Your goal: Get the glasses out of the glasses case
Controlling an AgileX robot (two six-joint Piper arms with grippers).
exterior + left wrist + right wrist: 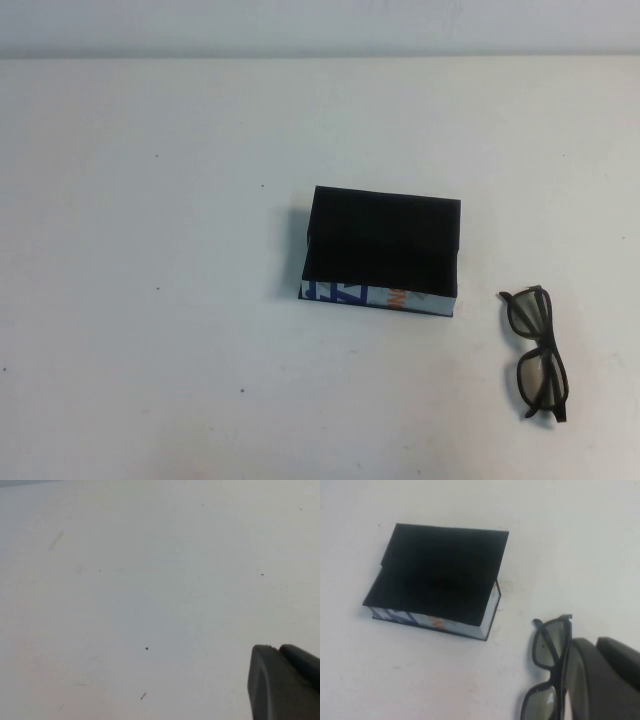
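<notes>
The glasses case [380, 245] is a black box that lies in the middle of the white table, its blue, white and orange printed side facing me. The dark glasses [540, 347] lie on the table to the right of the case, apart from it, arms folded. Neither gripper shows in the high view. In the right wrist view the case [440, 577] and the glasses [550, 642] show, with my right gripper [595, 640] shut and empty well above the table. My left gripper [277, 647] is shut and empty over bare table.
The white table [150, 300] carries a few small dark specks. Its far edge meets a pale wall at the back.
</notes>
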